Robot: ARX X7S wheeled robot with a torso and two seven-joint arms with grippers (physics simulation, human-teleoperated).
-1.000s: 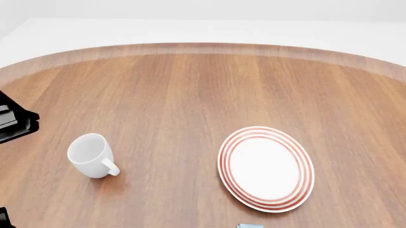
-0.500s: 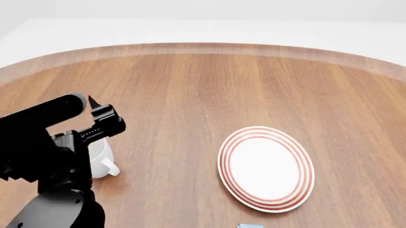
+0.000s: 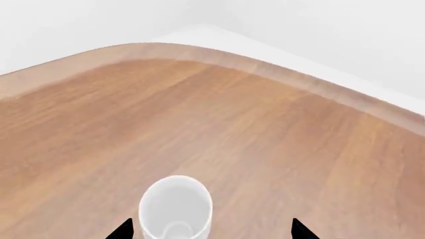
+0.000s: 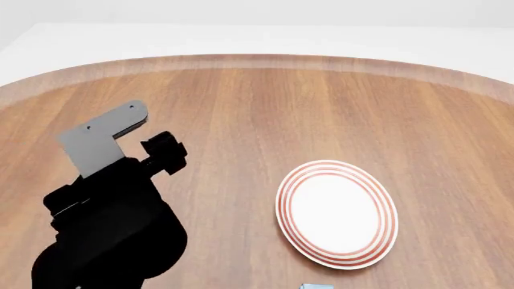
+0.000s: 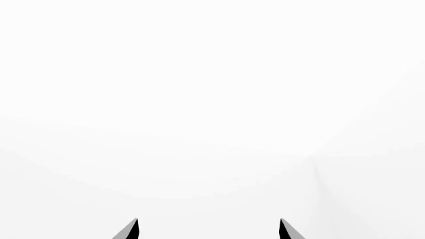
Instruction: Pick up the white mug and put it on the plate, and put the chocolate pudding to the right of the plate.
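The white mug (image 3: 175, 206) stands upright on the wooden table in the left wrist view, near one of the two spread fingertips of my left gripper (image 3: 211, 230), which is open and above it. In the head view my left arm (image 4: 112, 211) covers the mug. The plate (image 4: 337, 212), white with red rings, lies at the right of the head view. A light blue corner of the chocolate pudding (image 4: 316, 286) shows at the bottom edge, just in front of the plate. My right gripper (image 5: 208, 229) is open, facing only blank white.
The round wooden table (image 4: 257, 114) has a curved far edge with white floor beyond. My left arm fills the lower left of the head view.
My left arm has swung in from the left and forward over the mug, now hiding it in the head view. The plate and the pudding have not moved.
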